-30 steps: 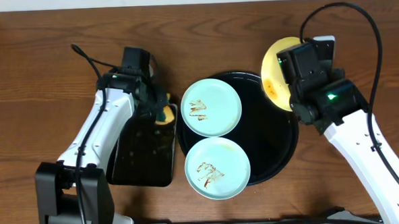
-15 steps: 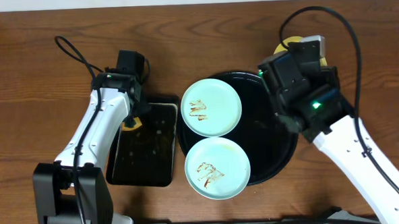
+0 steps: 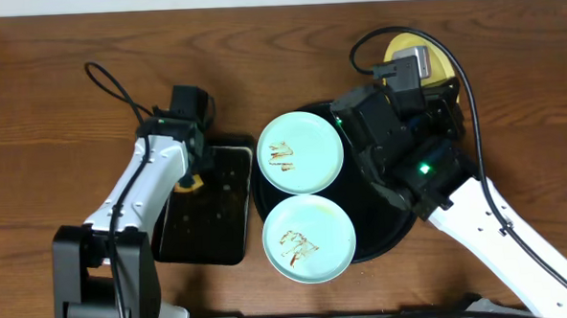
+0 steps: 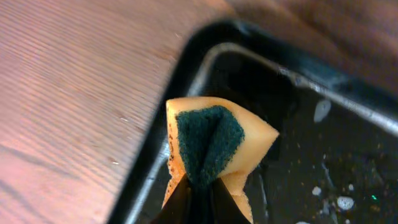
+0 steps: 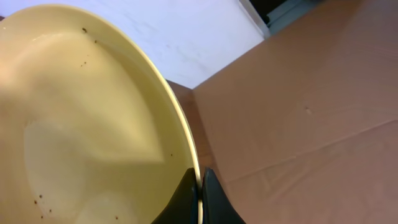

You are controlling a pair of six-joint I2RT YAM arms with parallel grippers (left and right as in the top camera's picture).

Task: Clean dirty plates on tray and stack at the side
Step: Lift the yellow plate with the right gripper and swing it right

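The left gripper (image 4: 199,198) pinches a yellow-green sponge (image 4: 208,140) over a corner of the rectangular tray (image 4: 311,149), left of the round black tray (image 3: 368,224). The right gripper (image 5: 200,190) clamps the rim of the yellow plate (image 5: 81,124), seemingly beyond the round tray's far-right edge. The upper mint plate (image 3: 300,152) and the lower mint plate (image 3: 309,238), both smeared, lie on its left half.

No legible text or labels.
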